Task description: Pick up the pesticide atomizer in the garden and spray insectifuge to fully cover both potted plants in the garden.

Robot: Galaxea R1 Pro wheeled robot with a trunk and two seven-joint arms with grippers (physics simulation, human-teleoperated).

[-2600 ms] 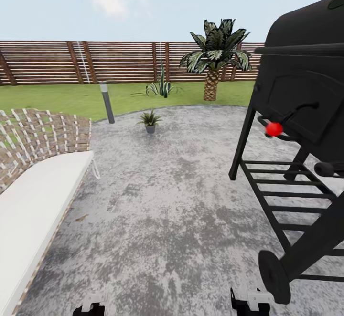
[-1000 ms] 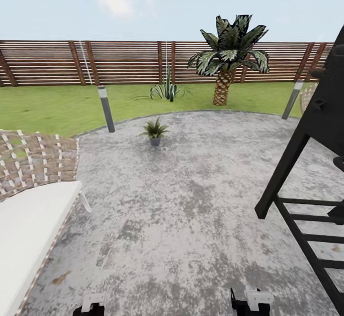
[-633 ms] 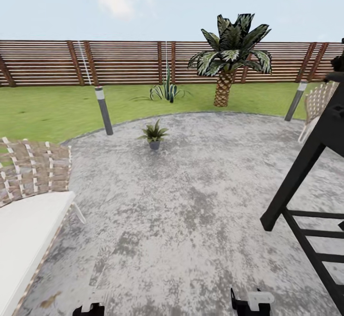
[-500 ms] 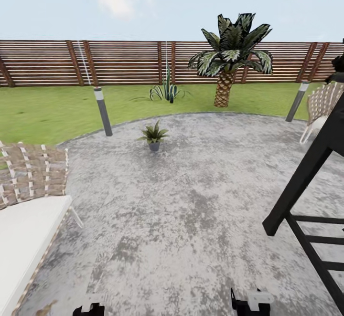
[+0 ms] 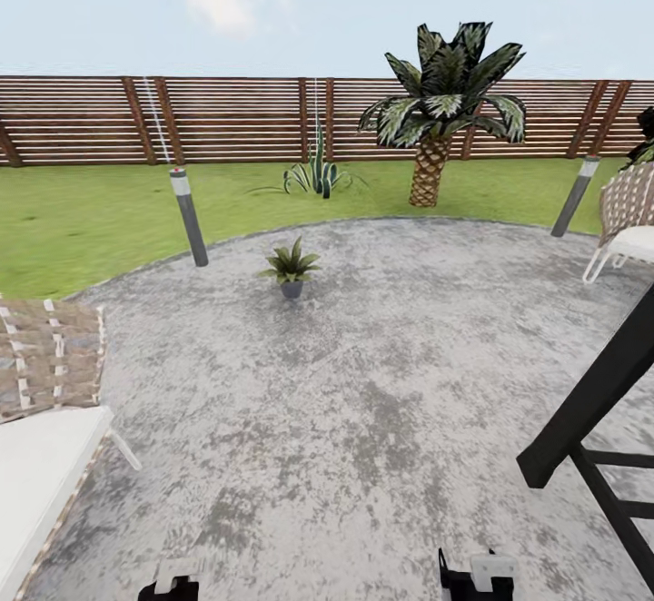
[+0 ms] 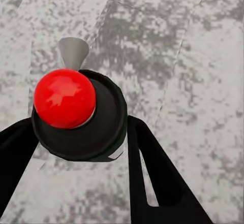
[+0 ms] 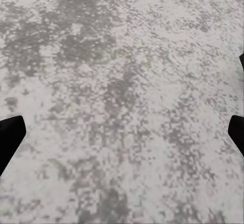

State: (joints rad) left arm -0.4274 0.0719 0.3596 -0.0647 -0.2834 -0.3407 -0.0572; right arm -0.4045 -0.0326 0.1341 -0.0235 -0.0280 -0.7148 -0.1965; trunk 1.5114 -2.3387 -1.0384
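head view: grill frame [image 5: 581,419] slid further right.

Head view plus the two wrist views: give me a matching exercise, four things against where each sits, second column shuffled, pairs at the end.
Things:
1. potted plant
2. pesticide atomizer
3. palm tree
4. grey bollard light

Places:
A. on the lawn in front of the wooden fence
B. between the fingers of the left gripper
C. at the edge where the lawn meets the patio
D. on the stone patio, near its far edge

Pairs: 1-D, 2-B, 3-A, 4-C
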